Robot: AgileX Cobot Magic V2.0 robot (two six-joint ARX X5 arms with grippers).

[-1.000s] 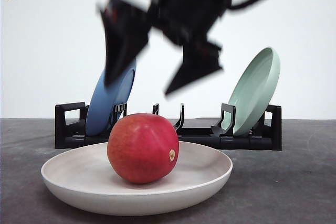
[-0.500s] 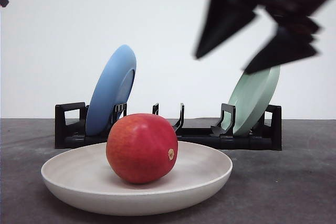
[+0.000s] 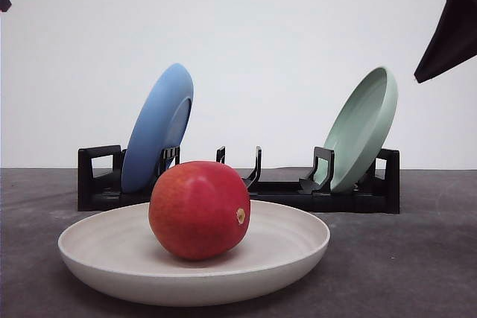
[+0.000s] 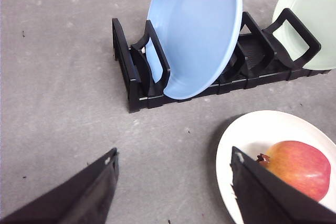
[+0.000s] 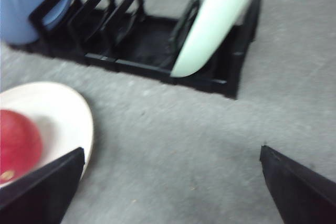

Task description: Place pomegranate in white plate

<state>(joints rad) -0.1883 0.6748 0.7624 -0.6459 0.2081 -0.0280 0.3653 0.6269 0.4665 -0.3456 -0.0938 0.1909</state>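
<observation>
The red pomegranate [image 3: 199, 210] rests inside the white plate [image 3: 298, 247] at the front of the table, and nothing grips it. High at the right edge of the front view hangs one dark finger [image 3: 449, 35] of my right arm, well clear of the fruit. In the right wrist view the right gripper [image 5: 172, 153] stands open over bare table, with the pomegranate [image 5: 16, 142] and plate [image 5: 63, 114] off to one side. The left gripper [image 4: 174, 155] is open too and holds nothing; the plate [image 4: 247, 140] and pomegranate [image 4: 294, 167] lie beside one finger.
A black dish rack [image 3: 283, 195] stands behind the white plate. It holds a blue plate [image 3: 158, 128] upright on the left and a pale green plate [image 3: 363, 128] leaning on the right. Grey tabletop surrounds them.
My right gripper has swung from above the pomegranate up and away to the right edge of the front view. The pomegranate stays in the white plate, barely shifted.
</observation>
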